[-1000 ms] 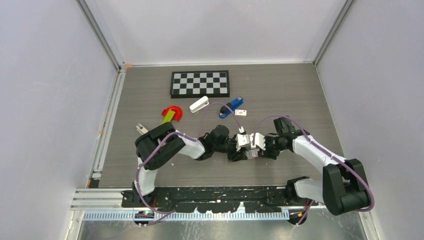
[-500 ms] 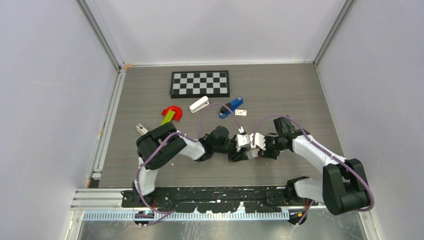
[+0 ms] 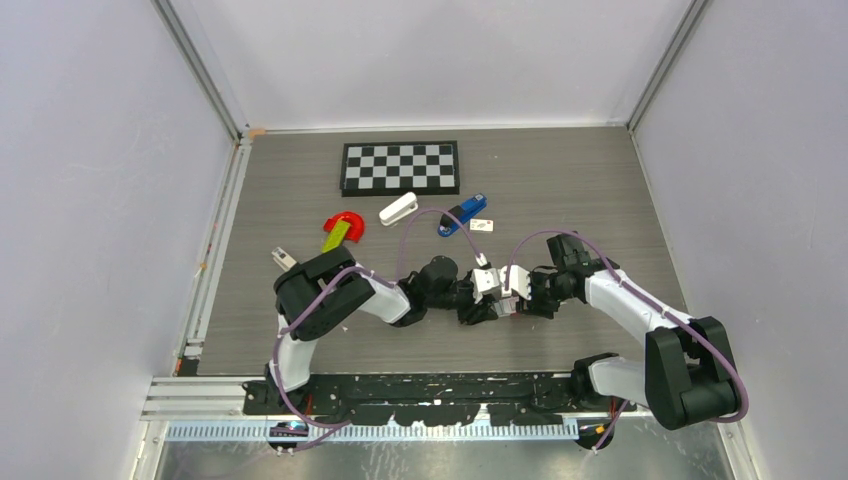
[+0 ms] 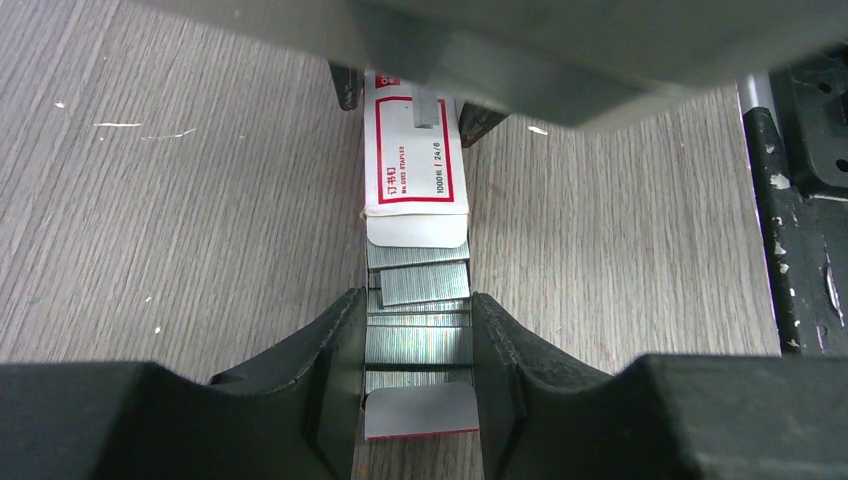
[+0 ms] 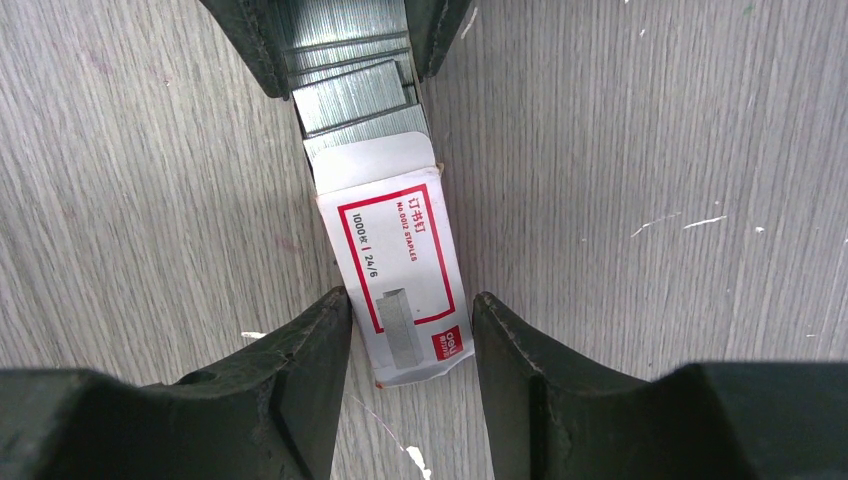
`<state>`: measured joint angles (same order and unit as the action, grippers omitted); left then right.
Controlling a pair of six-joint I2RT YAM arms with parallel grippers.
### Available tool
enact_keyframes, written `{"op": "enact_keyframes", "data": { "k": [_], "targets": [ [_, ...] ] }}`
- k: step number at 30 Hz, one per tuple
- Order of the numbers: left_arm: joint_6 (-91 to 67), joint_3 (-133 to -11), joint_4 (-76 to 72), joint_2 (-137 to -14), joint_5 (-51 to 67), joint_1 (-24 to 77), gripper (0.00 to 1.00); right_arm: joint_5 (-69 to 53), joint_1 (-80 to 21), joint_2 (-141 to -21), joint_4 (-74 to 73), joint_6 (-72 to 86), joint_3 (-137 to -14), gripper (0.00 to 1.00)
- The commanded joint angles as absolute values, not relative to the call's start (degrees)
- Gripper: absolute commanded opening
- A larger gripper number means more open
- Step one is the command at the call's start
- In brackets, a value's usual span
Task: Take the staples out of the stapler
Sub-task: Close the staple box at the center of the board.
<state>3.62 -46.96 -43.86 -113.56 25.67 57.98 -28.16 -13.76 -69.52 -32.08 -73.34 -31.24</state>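
Note:
The blue stapler [image 3: 461, 214] lies at the back middle of the table, far from both grippers. Any staples inside it are hidden. Nearer the front, both grippers meet end to end over a white and red staple box [image 5: 395, 270]. My left gripper [image 4: 418, 345] is shut on the silver staple strips [image 4: 417, 300] that stick out of the box. My right gripper [image 5: 410, 345] is shut on the box's printed sleeve [image 4: 413, 160], which sits slightly askew between the fingers. In the top view the left gripper [image 3: 483, 308] and right gripper [image 3: 514, 303] nearly touch.
A white stapler [image 3: 398, 209] lies left of the blue one, and a small white card [image 3: 482, 225] just right of it. A red and yellow piece [image 3: 343, 228] sits further left. A checkerboard [image 3: 400, 166] lies at the back.

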Motion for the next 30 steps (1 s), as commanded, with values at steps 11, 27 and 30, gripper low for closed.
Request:
{"op": "enact_keyframes", "data": {
  "k": [11,27,30],
  "targets": [
    [-2.4,-48.2,-33.2,-116.8,15.1,60.5,0.21,-29.1,-20.2,-71.5,-33.1,-81.2,-30.6,0.51],
    [-3.7,-48.9,-36.2,-118.8,13.9,61.8,0.21,-30.4,-20.8,-71.5,-32.3,-79.2,-30.8,0.47],
    [-3.5,-48.3,-38.5,-119.5,14.1,62.3,0.21,-30.7,-20.8,-71.3,-31.7,-78.3,-30.7,0.47]
  ]
}}
